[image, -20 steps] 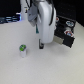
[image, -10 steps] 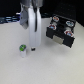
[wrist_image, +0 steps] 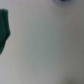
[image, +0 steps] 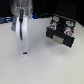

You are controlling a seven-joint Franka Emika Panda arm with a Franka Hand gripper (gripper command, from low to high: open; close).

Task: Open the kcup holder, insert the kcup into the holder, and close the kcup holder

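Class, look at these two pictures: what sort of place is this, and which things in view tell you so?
Probably a robot test bench, possibly simulated. A white robot arm hangs over a plain pale table, a black drawer box with round cup slots sits on it, and the backdrop is dark. No household clutter shows.

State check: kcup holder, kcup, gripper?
kcup holder: appears open, round slots showing.
kcup: outside the holder, a pale round rim with a dark middle at the top edge of the wrist view; grasp unclear.
gripper: pointing down, low over the table; open or shut unclear.
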